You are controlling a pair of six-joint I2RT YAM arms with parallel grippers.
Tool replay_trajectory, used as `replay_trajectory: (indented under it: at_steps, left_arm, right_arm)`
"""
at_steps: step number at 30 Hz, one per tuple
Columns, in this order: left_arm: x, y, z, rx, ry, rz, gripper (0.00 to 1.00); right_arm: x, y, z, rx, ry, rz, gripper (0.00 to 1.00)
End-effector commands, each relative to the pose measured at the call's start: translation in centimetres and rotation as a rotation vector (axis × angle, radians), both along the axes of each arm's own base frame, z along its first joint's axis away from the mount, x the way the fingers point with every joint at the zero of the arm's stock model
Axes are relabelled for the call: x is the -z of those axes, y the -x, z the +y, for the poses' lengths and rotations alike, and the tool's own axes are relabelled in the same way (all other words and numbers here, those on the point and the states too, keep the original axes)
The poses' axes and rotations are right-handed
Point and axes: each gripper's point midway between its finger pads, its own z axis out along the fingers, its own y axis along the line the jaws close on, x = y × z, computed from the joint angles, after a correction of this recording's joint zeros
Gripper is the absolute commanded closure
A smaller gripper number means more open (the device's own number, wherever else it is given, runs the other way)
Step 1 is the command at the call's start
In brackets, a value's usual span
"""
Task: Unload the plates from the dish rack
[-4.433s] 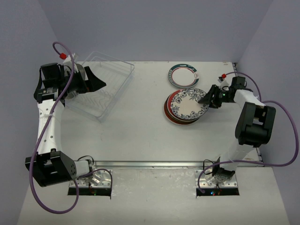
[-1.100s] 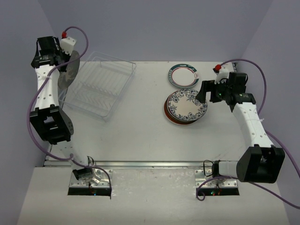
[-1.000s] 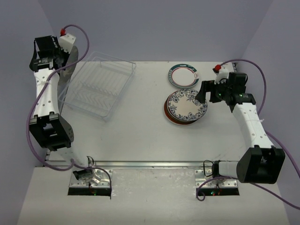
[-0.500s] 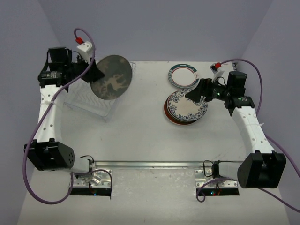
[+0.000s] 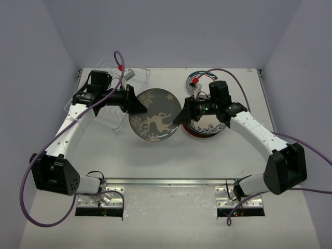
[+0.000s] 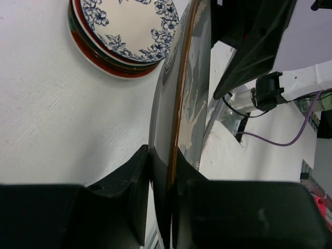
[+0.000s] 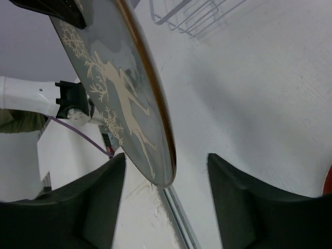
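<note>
Handover is near: the left claw (image 5: 136, 106), pinching the grey reindeer plate (image 5: 155, 122), has brought it from the dish rack (image 5: 111, 120) to above the counter (image 5: 155, 158); the right claw (image 5: 178, 118) has come, wide, around its rim.

A round grey plate with a cream reindeer, snowflakes and an orange-brown rim (image 7: 111, 88) hangs tilted, nearly edge-on. Its lower rim reaches into the gap of the right gripper (image 7: 166, 171), whose two black fingers (image 7: 88, 207) stand wide apart. At the top left, the black left gripper (image 7: 52, 10) overlaps the plate's upper edge. Behind lie the white table (image 7: 249, 93) and the clear ribbed plastic dish rack (image 7: 192, 15).
</note>
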Motion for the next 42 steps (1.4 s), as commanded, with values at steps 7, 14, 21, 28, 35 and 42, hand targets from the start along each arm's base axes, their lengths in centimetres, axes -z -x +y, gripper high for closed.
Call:
replay_trajectory:
  at_steps: [7, 14, 21, 28, 35, 42]
  left_arm:
    - [-3.8, 0.5, -0.9, 0.049, 0.07, -0.131, 0.95]
    - [-1.8, -2.9, 1.6, -0.178, -0.095, -0.126, 0.15]
    - [-2.2, -5.3, 3.4, -0.325, -0.157, -0.135, 0.0]
    - [-2.5, -5.2, 2.8, -0.293, -0.133, -0.129, 0.0]
    - [-2.3, -4.7, 3.2, -0.302, -0.152, -0.135, 0.0]
    - [-2.4, -4.6, 3.4, -0.317, -0.16, -0.142, 0.0]
  right_arm:
    - [-2.1, -1.0, 2.8, -0.045, -0.071, 0.045, 1.0]
    - [-1.7, -2.2, -2.9, 0.09, -0.102, 0.104, 1.0]
    - [0.4, -4.4, -14.0, 0.345, -0.141, 0.173, 1.0]
    - [3.7, -5.3, -18.7, 0.437, -0.125, 0.279, 1.0]
    - [5.9, -6.5, -19.4, 0.471, -0.133, 0.409, 1.0]
    - [7.7, -7.3, -20.1, 0.515, -0.098, 0.471, 1.0]
